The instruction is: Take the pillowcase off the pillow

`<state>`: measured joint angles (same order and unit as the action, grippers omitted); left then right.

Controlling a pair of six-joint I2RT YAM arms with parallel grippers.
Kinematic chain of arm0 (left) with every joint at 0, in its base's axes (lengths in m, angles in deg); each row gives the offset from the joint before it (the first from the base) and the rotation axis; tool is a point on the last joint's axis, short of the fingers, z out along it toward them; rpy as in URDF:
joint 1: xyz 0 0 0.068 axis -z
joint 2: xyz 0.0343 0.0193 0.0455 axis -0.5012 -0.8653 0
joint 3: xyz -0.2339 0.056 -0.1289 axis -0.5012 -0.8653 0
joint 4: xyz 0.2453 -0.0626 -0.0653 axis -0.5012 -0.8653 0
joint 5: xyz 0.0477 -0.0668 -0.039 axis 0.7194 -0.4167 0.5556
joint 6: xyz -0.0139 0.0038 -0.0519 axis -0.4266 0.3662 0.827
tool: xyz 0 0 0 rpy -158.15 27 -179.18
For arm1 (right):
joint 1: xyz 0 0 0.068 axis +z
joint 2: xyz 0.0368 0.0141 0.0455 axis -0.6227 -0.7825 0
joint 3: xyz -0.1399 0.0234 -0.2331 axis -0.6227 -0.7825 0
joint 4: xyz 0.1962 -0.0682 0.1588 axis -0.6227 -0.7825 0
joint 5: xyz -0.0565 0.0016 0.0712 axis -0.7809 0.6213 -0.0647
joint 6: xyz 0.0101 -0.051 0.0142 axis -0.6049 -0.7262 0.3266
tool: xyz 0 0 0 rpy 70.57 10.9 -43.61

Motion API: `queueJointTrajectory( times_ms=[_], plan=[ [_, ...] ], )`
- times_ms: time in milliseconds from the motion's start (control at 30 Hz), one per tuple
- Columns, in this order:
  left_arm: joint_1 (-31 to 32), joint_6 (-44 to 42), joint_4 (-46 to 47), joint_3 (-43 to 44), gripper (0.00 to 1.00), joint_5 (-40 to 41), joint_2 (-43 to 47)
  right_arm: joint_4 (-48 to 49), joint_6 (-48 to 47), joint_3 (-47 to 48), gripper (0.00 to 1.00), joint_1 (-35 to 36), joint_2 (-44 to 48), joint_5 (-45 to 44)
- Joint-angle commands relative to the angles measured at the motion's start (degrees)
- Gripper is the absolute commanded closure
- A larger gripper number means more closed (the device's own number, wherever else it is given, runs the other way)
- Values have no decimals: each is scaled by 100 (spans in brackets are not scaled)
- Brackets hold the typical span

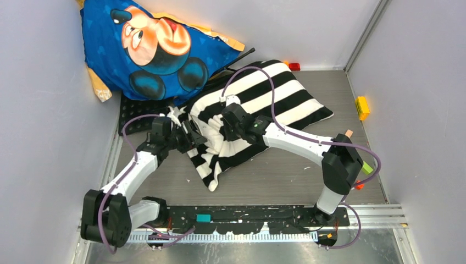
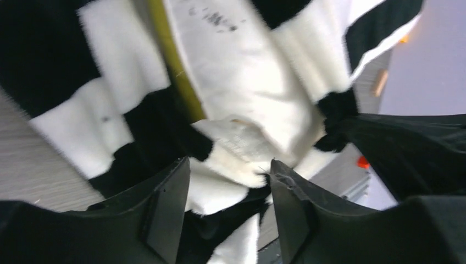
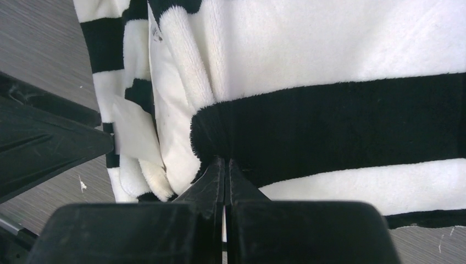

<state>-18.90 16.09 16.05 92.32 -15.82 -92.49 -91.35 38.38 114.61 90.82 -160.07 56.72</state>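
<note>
Striped pillowcase (image 3: 329, 110) sits pinched in your right gripper (image 3: 225, 168), fingertips clenched. Your left gripper (image 2: 228, 176) gapes, the pillow (image 2: 220, 71) just beyond its fingers.

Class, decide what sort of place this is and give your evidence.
Probably a robot test cell, not a home: plain grey walls enclose a table, and the left arm and right arm are bolted to its near rail.
</note>
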Motion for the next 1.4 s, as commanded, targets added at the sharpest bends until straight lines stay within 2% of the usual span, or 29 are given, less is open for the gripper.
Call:
queueJointTrajectory(
  times_ms=[0, 133, 300, 367, 467, 567, 733, 833, 933, 1000, 1200, 1367],
  plan=[
    [6, 324, 676, 350, 39, -829, -506, 340, 198, -103, 100, -20, 277, 94],
    [-55, 485, 853, 569, 34, -872, -987, 435, 257, -170, 100, -29, 344, 202],
    [-304, 606, 693, 582, 28, -157, -891, 435, 282, -198, 100, -31, 417, 215],
    [-614, 761, 683, 433, 20, 82, -776, 434, 279, -193, 100, -31, 453, 213],
    [-1077, 1127, 1617, 45, 19, -472, -774, 426, 265, -171, 100, -41, 468, 241],
    [-1253, 1172, 1888, 135, 21, -892, -1025, 426, 273, -144, 100, -46, 439, 305],
    [-1239, 1331, 2251, 205, 23, -1210, -1292, 482, 343, -96, 100, -50, 326, 482],
    [-1166, 1473, 2353, 272, 32, -1234, -1435, 530, 385, -62, 100, -50, 259, 580],
    [-771, 1606, 2463, 343, 38, -1171, -1644, 590, 421, -26, 100, -46, 209, 609],
    [-605, 1610, 2446, 377, 37, -1023, -1768, 593, 432, -8, 100, -46, 202, 609],
    [-294, 1608, 2337, 426, 26, -713, -2056, 601, 413, -44, 100, -65, 221, 582],
    [-139, 1513, 2162, 523, 23, -456, -2197, 604, 411, -80, 100, -73, 237, 591]
  ],
)
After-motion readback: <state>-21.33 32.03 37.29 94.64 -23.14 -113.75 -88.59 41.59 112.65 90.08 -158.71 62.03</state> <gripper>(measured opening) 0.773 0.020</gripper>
